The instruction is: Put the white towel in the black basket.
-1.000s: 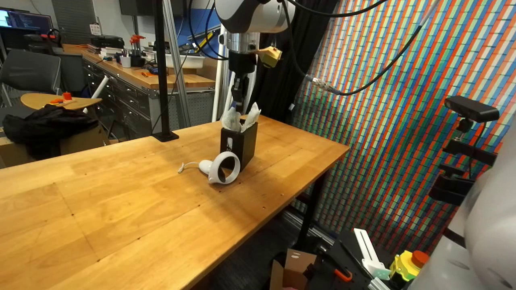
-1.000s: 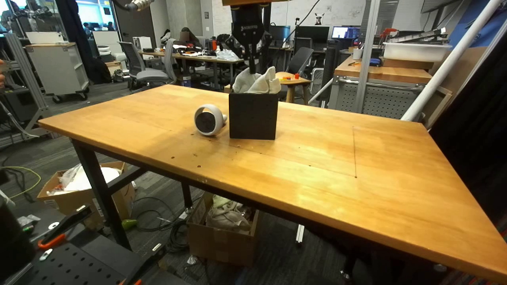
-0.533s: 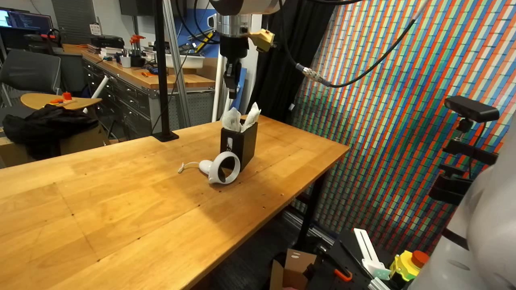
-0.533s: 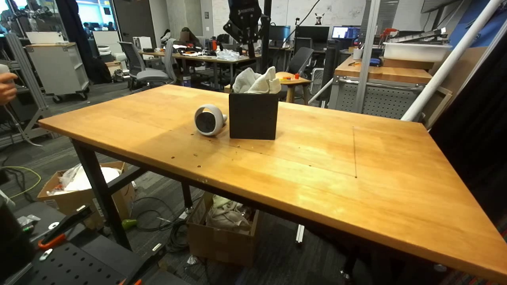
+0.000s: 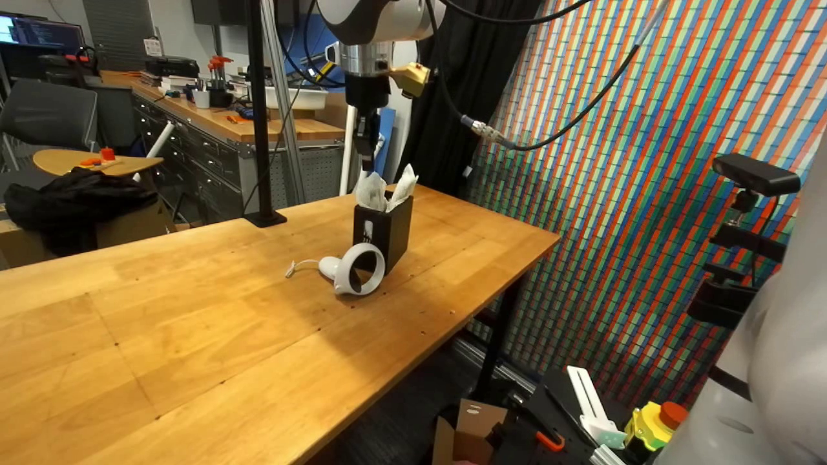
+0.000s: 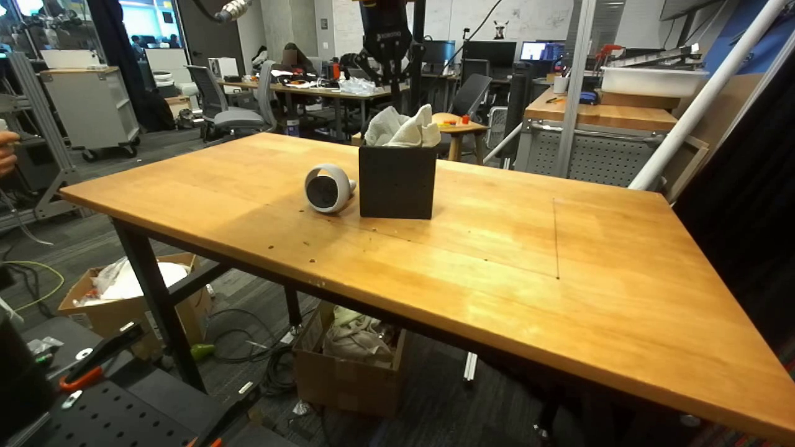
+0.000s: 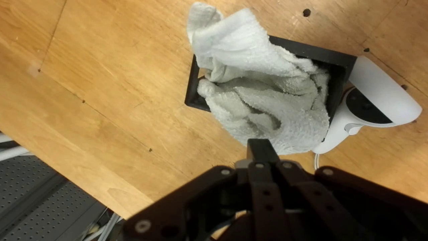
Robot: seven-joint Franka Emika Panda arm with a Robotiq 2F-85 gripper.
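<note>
The white towel (image 7: 294, 117) is bunched inside the black basket (image 7: 311, 52), and its folds stick up above the rim. In both exterior views the towel (image 5: 370, 192) (image 6: 404, 128) shows over the top of the upright basket (image 5: 398, 236) (image 6: 397, 183). In the wrist view it covers parts of the rim on two sides. My gripper (image 7: 262, 144) is shut with nothing between its fingers. In both exterior views the gripper (image 5: 366, 161) (image 6: 395, 93) points down just above or behind the towel. The exact gap is hard to tell.
A white ring-shaped controller (image 5: 329, 266) lies on the wooden table (image 5: 213, 310) close beside the basket; it also shows in the wrist view (image 7: 384, 90). A black post (image 5: 257, 116) stands at a table edge. A hand (image 6: 7, 152) shows at the side of an exterior view.
The gripper has risen off the towel, shifted slightly sideways, then come down a little. It was shut throughout as far as visible. The towel, basket and controller have not moved.
</note>
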